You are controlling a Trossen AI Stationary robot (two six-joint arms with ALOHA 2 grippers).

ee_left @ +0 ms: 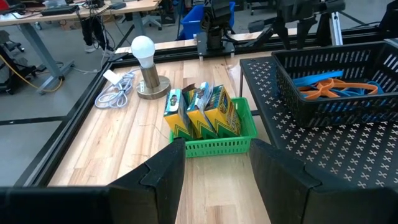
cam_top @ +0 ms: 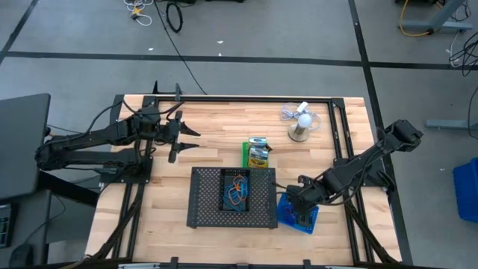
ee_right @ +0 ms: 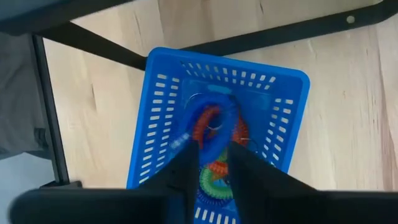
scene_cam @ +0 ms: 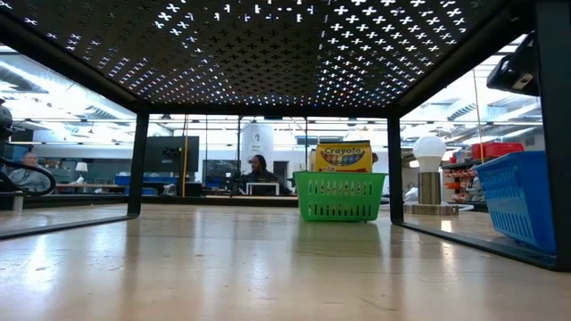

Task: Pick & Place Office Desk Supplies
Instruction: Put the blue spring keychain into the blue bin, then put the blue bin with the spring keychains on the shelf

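Right wrist view looks straight down between the fingers of the right gripper (ee_right: 213, 163), which stand a little apart with a narrow gap, just above the coloured rubber-band loops (ee_right: 214, 134) lying in the blue bin (ee_right: 163, 112). I cannot tell whether a blue loop is still pinched between the tips or only lies under them. The gripper points down into the bin, I judge, because the loops are soft and flat and can be reached only from above.

From the high view, the blue bin (cam_top: 286, 215) sits at about 4 o'clock from the table centre, touching the right edge of the large black mesh tray (cam_top: 203, 198). A small black bin (cam_top: 231, 178) with more loops stands on this tray, so the loops are sorted by container. At 12 o'clock from the tray is the green bin (cam_top: 246, 153), holding the yellow crayon box (ee_left: 221, 112) upright beside similar boxes, probably to save room.

The left gripper (cam_top: 182, 138) waits at 10 o'clock, fingers apart and holding nothing.
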